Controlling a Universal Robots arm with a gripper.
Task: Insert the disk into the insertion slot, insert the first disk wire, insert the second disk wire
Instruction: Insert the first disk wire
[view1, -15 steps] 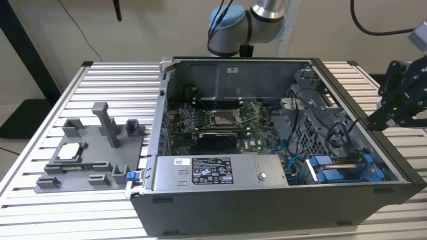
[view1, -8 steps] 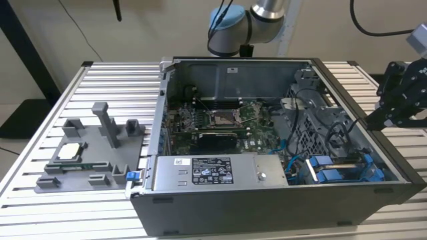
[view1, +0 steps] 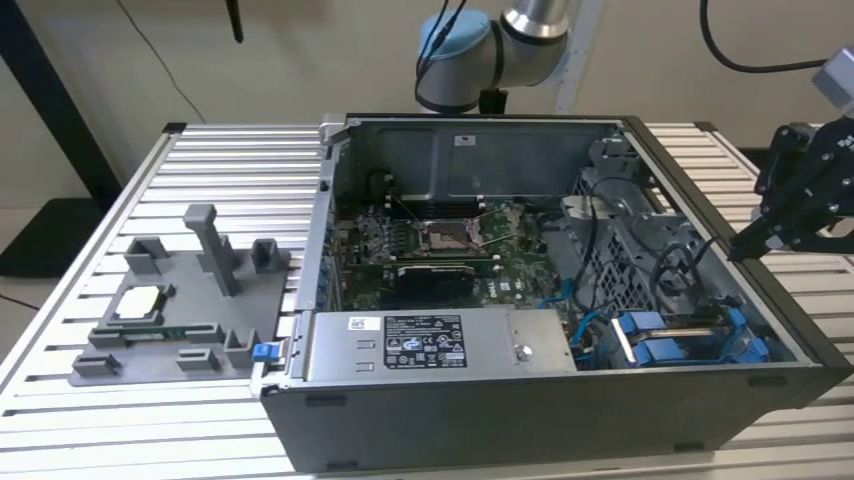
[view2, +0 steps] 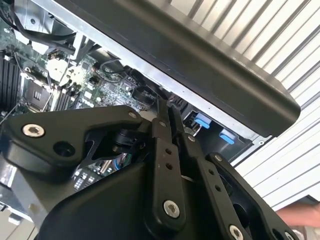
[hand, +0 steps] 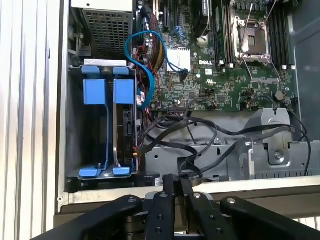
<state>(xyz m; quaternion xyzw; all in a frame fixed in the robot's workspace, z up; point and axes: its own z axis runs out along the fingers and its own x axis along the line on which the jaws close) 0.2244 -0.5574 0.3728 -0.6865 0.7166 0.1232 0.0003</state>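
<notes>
The disk in its bright blue carrier lies inside the insertion slot, the grey bay at the front corner of the case on the exterior view's right. Its blue rails run the length of the bay. Loose black wires lie across the metal cage beside the bay, and a blue cable loops toward the motherboard. My gripper hangs over the case's wall on the exterior view's right, above and apart from the disk. Its fingers are pressed together with nothing between them, as the first wrist view also shows at the fingertips.
The grey labelled power-supply box sits along the case's front. The motherboard with its open socket fills the middle. A grey fixture holding small parts stands on the slatted table on the exterior view's left. The case's dark rim is close to the gripper.
</notes>
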